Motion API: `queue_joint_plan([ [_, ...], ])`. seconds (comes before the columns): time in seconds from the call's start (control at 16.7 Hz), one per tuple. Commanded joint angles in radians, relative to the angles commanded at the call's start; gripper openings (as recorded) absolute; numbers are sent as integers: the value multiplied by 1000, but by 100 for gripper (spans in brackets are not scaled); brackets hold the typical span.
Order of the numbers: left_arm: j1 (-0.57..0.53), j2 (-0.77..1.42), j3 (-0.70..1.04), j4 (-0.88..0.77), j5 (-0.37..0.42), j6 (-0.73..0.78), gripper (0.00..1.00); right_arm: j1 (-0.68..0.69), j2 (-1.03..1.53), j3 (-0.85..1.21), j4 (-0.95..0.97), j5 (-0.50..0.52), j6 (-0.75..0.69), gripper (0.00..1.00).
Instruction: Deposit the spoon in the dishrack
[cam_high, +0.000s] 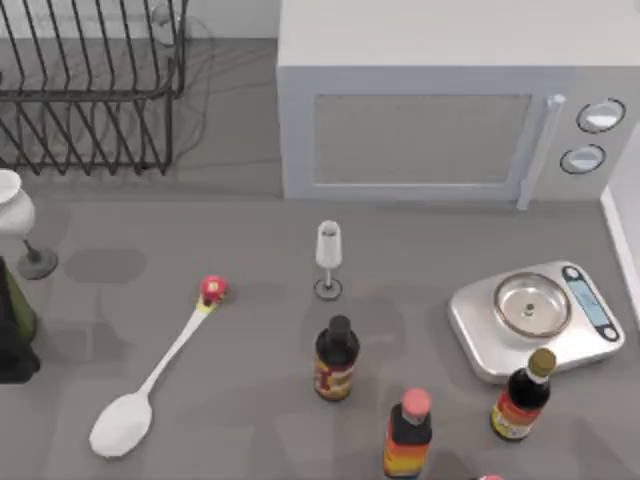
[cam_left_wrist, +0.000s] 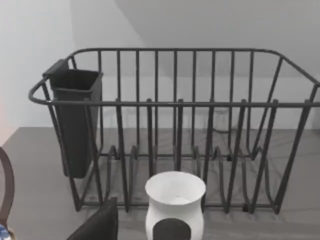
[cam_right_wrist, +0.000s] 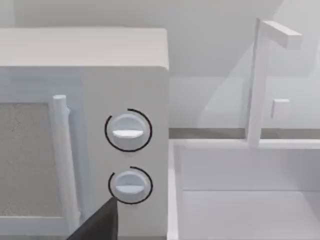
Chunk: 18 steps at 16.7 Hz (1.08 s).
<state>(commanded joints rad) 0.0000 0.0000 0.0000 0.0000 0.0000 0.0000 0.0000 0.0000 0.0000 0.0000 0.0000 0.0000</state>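
Note:
The spoon (cam_high: 160, 368) lies flat on the grey table at the front left. Its white oval bowl (cam_high: 122, 425) points toward the front edge and its red-and-yellow knob (cam_high: 213, 290) points toward the middle. The dishrack (cam_high: 90, 95), made of black wire bars, stands at the back left, well apart from the spoon. The left wrist view faces the dishrack (cam_left_wrist: 175, 102) head on, with a dark part of my left gripper (cam_left_wrist: 97, 225) at the picture's edge. A dark part of my right gripper (cam_right_wrist: 97, 222) appears in front of the microwave's knobs. Nothing is held.
A microwave (cam_high: 440, 110) fills the back centre and right. A small clear stemmed glass (cam_high: 328, 258) stands mid-table. Three sauce bottles (cam_high: 336, 358) and a kitchen scale (cam_high: 535, 315) occupy the front right. A white goblet (cam_high: 12, 212) and dark bottle (cam_high: 12, 320) stand at the left edge.

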Motion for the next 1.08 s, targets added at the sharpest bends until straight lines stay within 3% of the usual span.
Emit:
queue_joint_plan([
  [0.24,-12,31,30,-24,1,1,100,0,0,0,0,0,0,100],
  [0.48,-67,220,196,-154,2,5,100,0,0,0,0,0,0,100],
  [1.08,-284,1195,838,-705,-2,28,100,0,0,0,0,0,0,100],
])
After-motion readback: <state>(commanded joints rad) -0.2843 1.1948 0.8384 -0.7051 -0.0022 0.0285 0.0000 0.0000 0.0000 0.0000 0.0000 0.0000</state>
